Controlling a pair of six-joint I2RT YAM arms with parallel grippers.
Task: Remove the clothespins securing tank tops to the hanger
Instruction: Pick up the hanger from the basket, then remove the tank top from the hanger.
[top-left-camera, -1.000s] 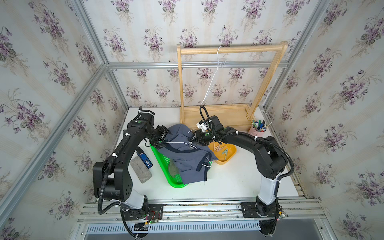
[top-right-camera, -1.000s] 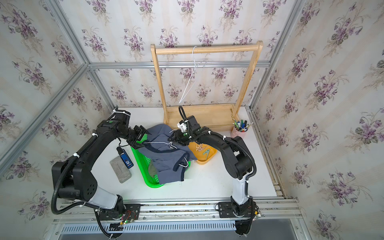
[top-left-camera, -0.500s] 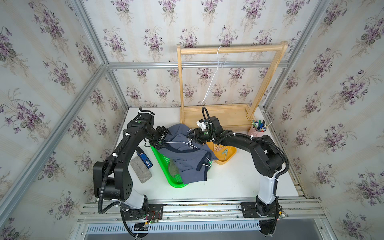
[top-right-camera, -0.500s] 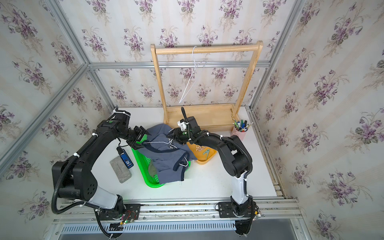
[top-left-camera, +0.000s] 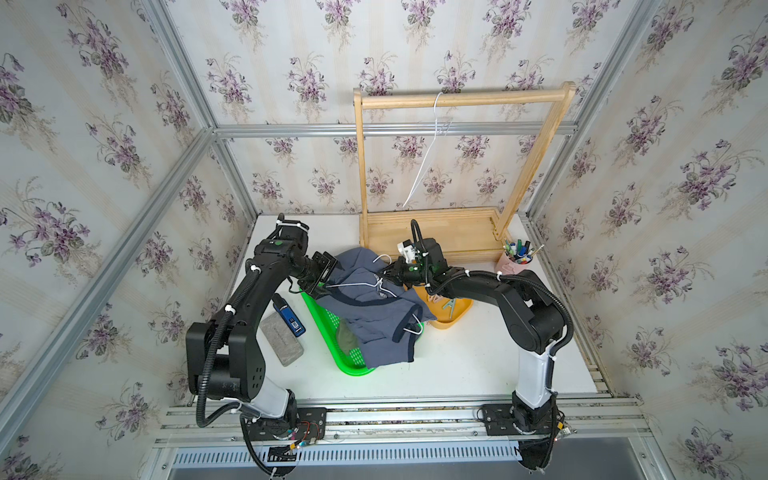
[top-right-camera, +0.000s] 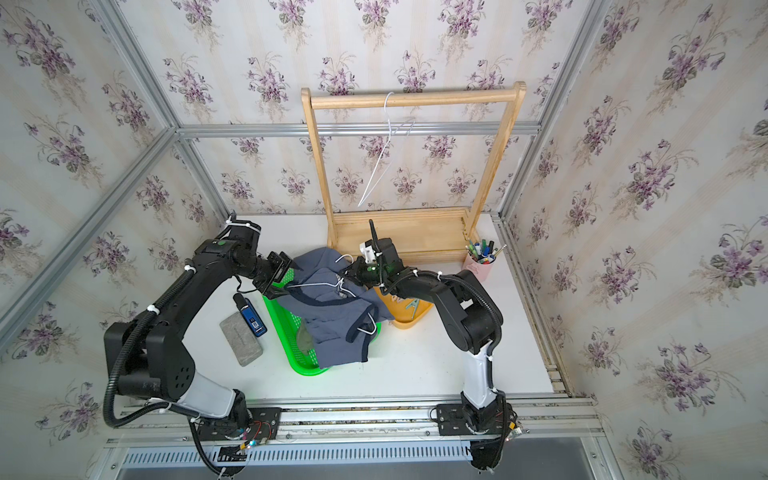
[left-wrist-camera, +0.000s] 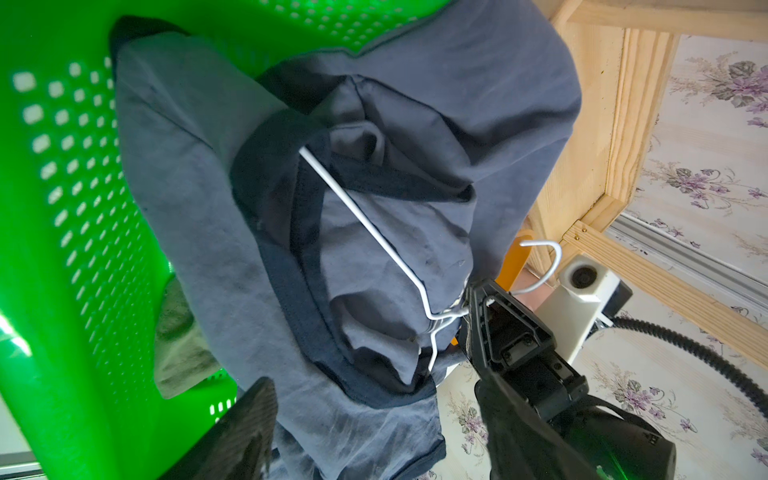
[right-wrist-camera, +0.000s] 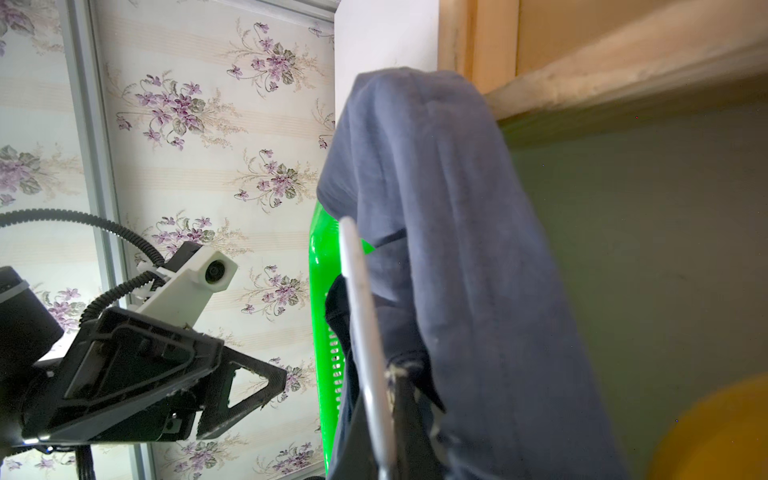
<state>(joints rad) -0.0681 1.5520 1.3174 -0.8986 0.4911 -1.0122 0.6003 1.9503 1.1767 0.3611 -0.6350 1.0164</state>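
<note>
Seemingly, most of the work is done. A blue top (top-left-camera: 376, 328) is draped over the right side of a green basket (top-left-camera: 319, 318) at the table's middle, threaded on a white wire hanger (left-wrist-camera: 365, 224). No clothespins are seen on this top or along the exposed wire in any view. At least two clothespins (top-left-camera: 441, 302), one tan and one mint-green, lie in a yellow tray (top-left-camera: 455, 318) just right of the basket.

The right claw (left-wrist-camera: 468, 302) is pinched closed on the hanger's twisted neck, just below the hook. The left claw (top-left-camera: 323, 277) is held with its jaws spread at the top's far left edge; whether cloth is touched cannot be told.

An olive top (top-left-camera: 347, 337) is mostly buried in the basket under the blue one, so any clothespins on it are hidden. On the wooden rack (top-left-camera: 461, 99) at the far side, a spare hanger (top-left-camera: 424, 166) hangs bare.

What is left is judged to be a check of the hidden folds and the olive top.
</note>
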